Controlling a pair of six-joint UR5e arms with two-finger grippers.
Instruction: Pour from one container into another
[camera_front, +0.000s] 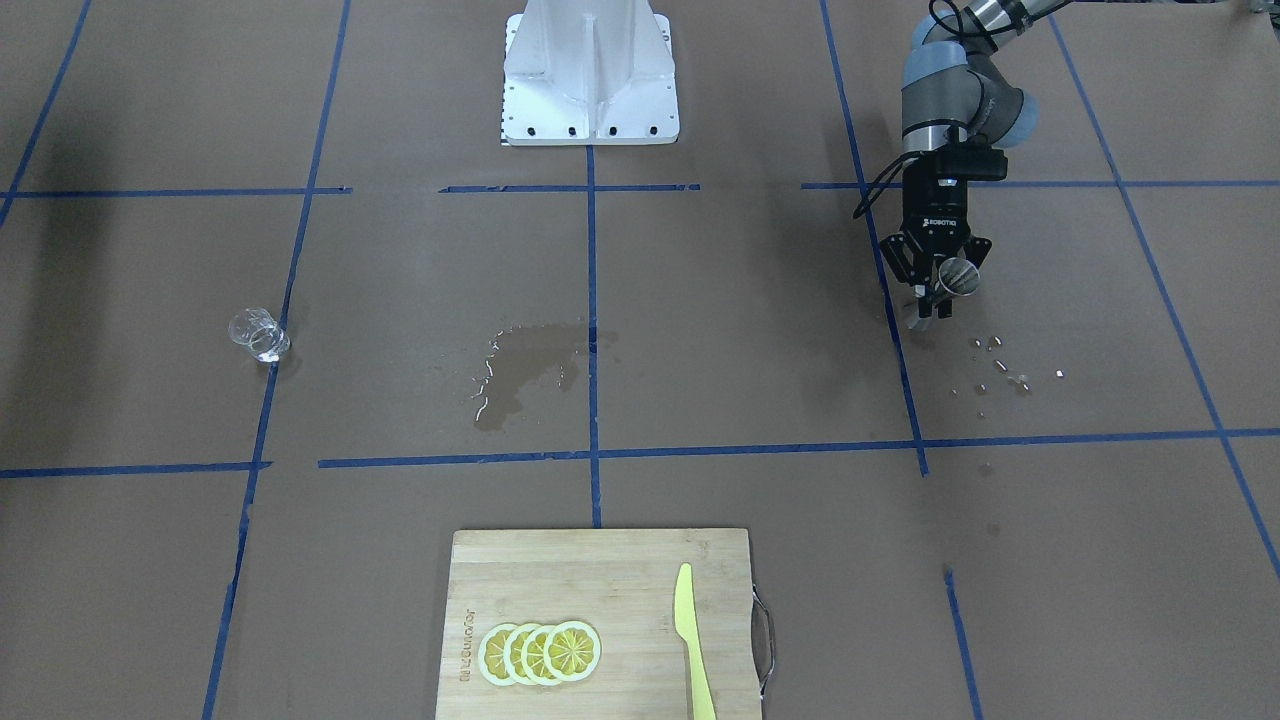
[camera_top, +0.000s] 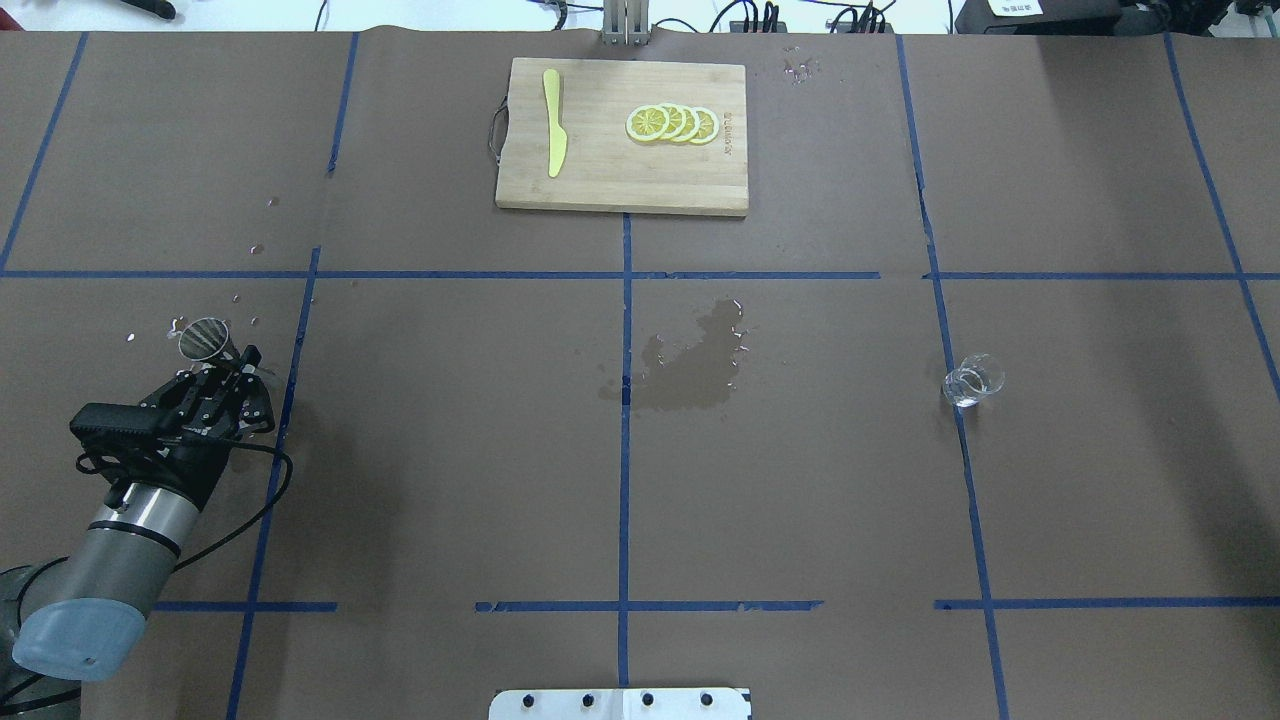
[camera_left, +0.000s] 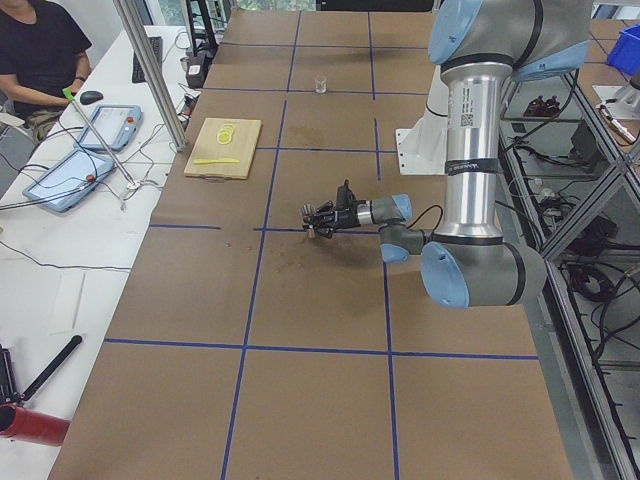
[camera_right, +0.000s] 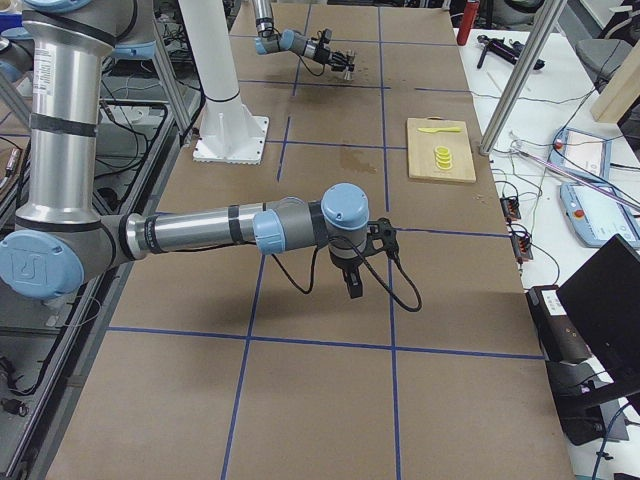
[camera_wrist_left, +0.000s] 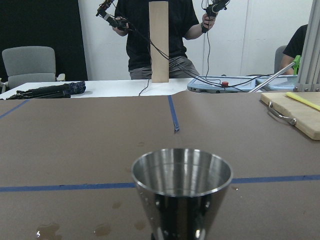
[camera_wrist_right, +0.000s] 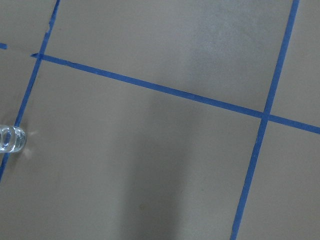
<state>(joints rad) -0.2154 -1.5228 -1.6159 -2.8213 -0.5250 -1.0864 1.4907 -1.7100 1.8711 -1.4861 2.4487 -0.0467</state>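
Though far from the glass cup (camera_front: 258, 335), left claw (camera_front: 938, 298) tight around the jigger (camera_front: 960, 275); right claw (camera_right: 355, 288), wide open.

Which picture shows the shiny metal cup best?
The left wrist view: the metal cup fills the foreground, its open mouth and shiny wall sharp. The front-facing and overhead views show it small, held in the left gripper. The side views show only a speck; the right wrist view misses it.
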